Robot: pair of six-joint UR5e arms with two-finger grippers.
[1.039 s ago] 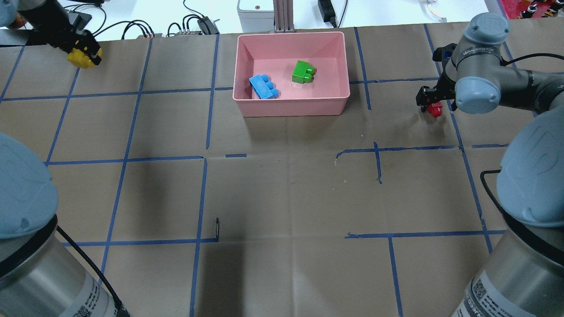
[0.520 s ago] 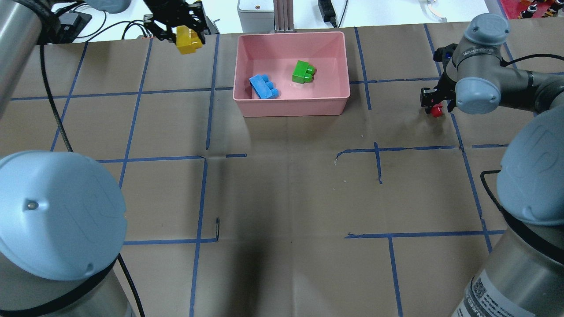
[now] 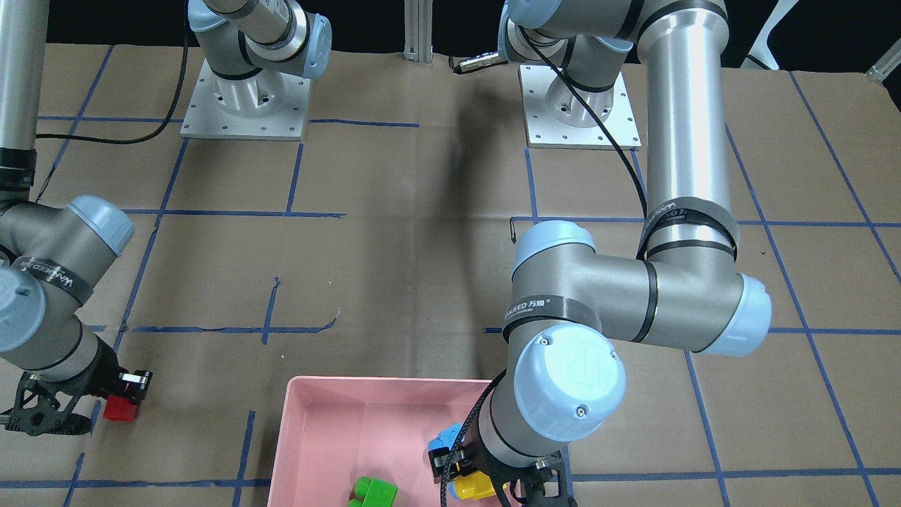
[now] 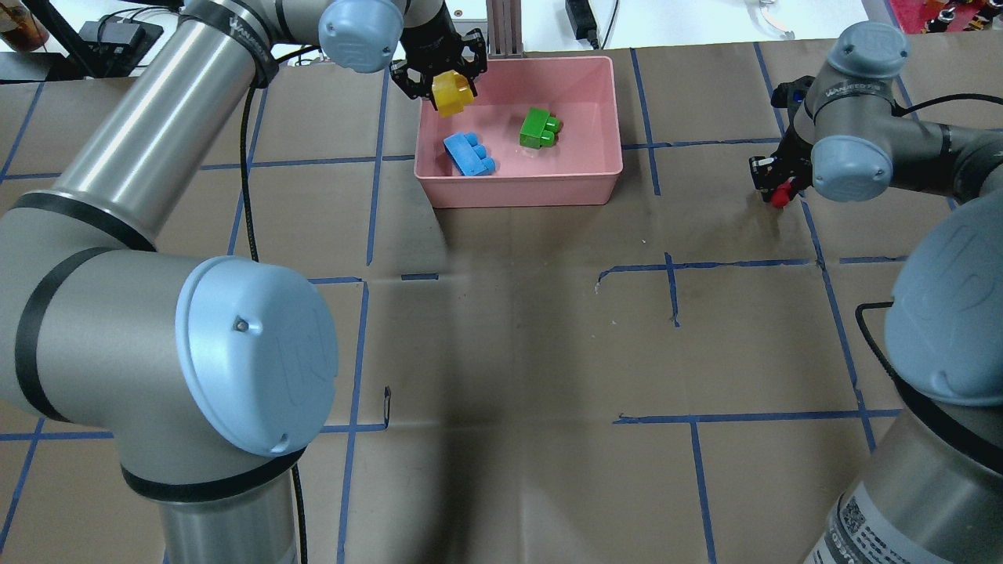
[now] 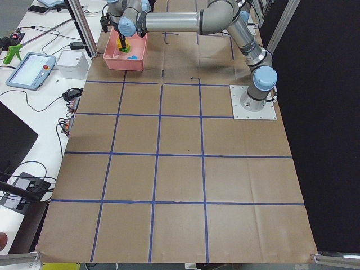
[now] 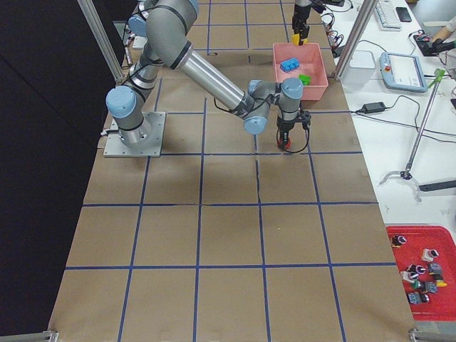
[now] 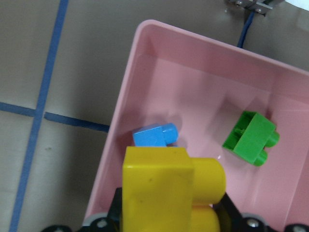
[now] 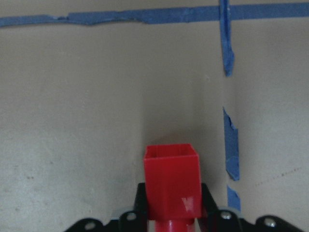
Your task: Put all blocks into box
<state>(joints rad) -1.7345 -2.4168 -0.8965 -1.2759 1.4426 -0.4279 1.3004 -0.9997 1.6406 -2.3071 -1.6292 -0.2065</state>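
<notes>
Pink box (image 3: 303,422) at the front view's bottom edge, green brick (image 3: 373,489) and blue brick (image 3: 445,438) inside; left gripper (image 3: 479,491) above it, fingers clamped on yellow brick (image 3: 468,486). Right gripper (image 3: 112,403) low at table, red brick (image 3: 117,410) between its fingers, well apart from box. Overhead: yellow brick held over box's far-left corner. Left wrist: yellow brick gripped, blue brick beneath. Right wrist: fingers pressed to both sides of red brick

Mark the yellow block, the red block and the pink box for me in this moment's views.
yellow block (image 4: 453,92): overhead view, on its upper face.
red block (image 8: 172,186): right wrist view, on its broad side face.
pink box (image 4: 517,190): overhead view, on its near outer wall.
</notes>
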